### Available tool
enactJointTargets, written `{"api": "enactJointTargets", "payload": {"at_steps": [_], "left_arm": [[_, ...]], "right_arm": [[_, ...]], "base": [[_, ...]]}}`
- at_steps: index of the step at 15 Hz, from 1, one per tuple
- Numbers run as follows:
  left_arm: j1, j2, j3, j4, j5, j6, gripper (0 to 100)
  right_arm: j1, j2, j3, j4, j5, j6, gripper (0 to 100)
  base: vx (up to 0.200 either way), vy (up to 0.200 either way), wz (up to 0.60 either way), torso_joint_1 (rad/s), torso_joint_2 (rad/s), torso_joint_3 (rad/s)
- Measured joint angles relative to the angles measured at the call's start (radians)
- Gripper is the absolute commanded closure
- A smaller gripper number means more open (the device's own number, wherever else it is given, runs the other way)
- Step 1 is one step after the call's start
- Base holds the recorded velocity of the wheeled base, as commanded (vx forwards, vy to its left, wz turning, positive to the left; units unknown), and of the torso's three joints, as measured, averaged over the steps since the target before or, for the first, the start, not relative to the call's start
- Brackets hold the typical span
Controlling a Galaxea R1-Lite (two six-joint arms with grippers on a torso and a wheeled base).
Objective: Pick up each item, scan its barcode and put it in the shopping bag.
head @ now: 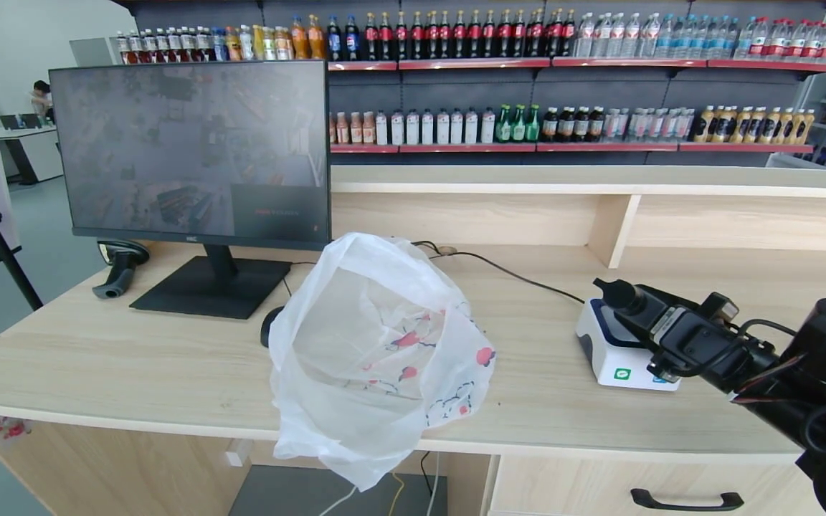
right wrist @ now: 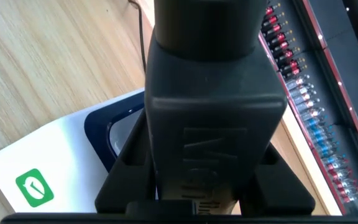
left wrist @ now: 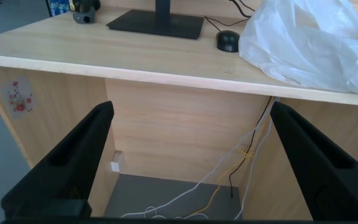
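Right tool (head: pixel 651 315) grips a dark bottle (right wrist: pixel 210 93) over the white scanner (head: pixel 617 362) on the worktop (head: pixel 133 358); shopping bag (head: pixel 377 344) stands nearby. Left tool (left wrist: pixel 191 109) hangs open above worktop height.

Colours for your log, head view first.
- The shopping bag (head: pixel 377 358) is translucent white, printed with red fruit-like blots and thin dark-blue line figures.
- The counter (head: pixel 97 358) is pale wood grain.
- At 3 o'clock from the bag, the scanner (head: pixel 617 355) has a white body, a navy top and a small green square badge.
- At 10 o'clock, the monitor (head: pixel 191 150) has a black frame and a dull grey screen.
- At 9 o'clock, the mouse (head: pixel 269 326) is black.
- At 12 o'clock, the shelf rails (head: pixel 470 63) are red.
- The left gripper (left wrist: pixel 191 106) has black fingers (left wrist: pixel 73 155).
- The dark item (right wrist: pixel 210 124) over the scanner is charcoal, possibly amber low down; treat that tint as uncertain.
- The sticker (left wrist: pixel 18 98) on the counter front has a red floral print.
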State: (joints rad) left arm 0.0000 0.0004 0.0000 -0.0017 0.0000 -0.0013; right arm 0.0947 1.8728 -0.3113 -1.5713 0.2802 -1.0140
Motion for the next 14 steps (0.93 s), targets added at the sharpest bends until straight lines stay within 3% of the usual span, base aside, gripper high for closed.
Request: {"api": "enactJointTargets", "payload": {"at_steps": [9, 14], "left_arm": [[0.000, 0.000, 0.000, 0.000, 0.000, 0.001, 0], [0.000, 0.000, 0.000, 0.000, 0.000, 0.001, 0]], "right_arm": [[0.005, -0.008, 0.008, 0.003, 0.000, 0.027, 100], [0.054, -0.039, -0.006, 0.002, -0.001, 0.119, 100]], "base": [[0.000, 0.000, 0.00, 0.000, 0.00, 0.000], [0.000, 0.000, 0.00, 0.000, 0.00, 0.000]]}}
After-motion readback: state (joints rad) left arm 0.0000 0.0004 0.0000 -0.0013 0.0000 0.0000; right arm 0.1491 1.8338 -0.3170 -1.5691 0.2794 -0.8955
